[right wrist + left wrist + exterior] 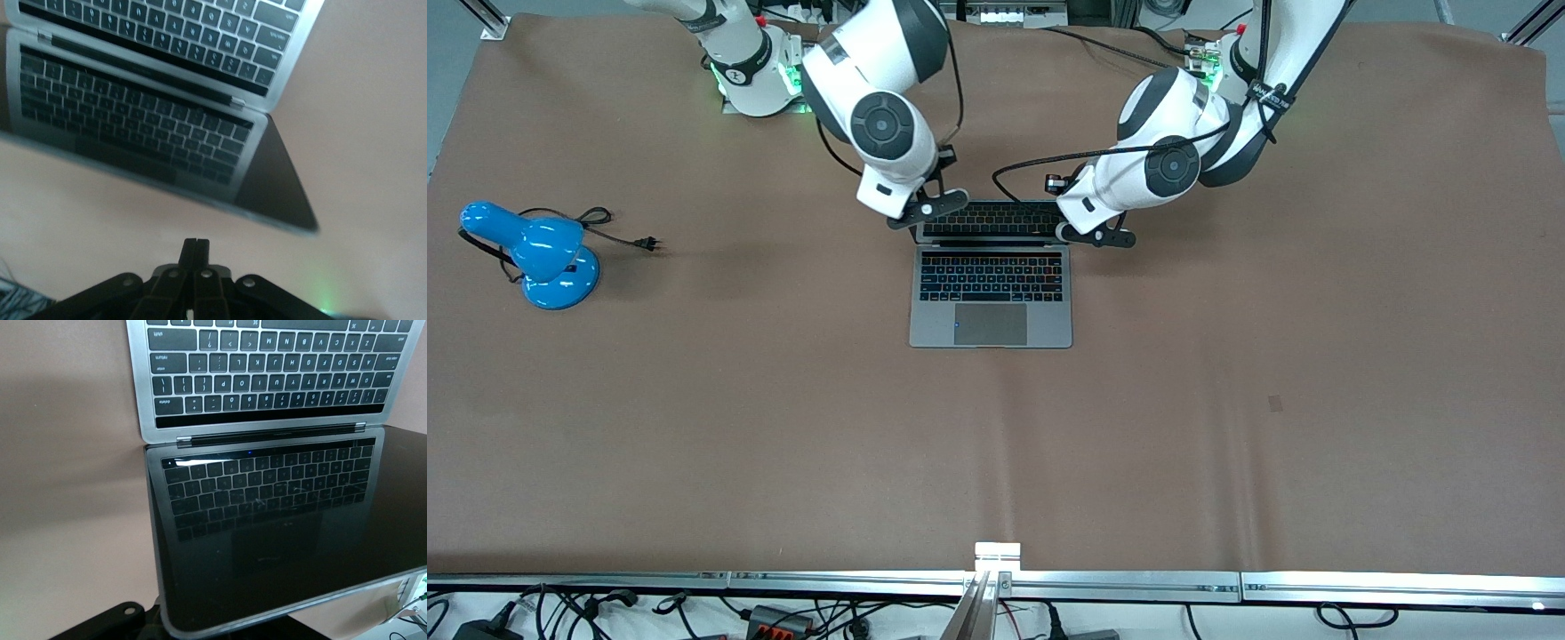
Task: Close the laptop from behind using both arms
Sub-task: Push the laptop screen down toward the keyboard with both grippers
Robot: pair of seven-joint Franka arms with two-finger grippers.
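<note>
Grey laptop (991, 293) sits open mid-table (screen mirroring its keys). Right gripper (195, 248), fingers pressed together, hovers at the lid's edge; left gripper (1096, 234) likewise, its fingers also closed.

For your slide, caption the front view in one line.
Both grippers, left and right, at the open laptop's lid; blue lamp aside.

Setting: robotics lab — two white arms (889, 98) bolted at the edge of a table (1227, 400) under plain brown covering, aluminium framing rail (1120, 582) along its camera-side edge, loose cables and power adapters (774, 615) below it — test-bench fittings, nothing domestic.
</note>
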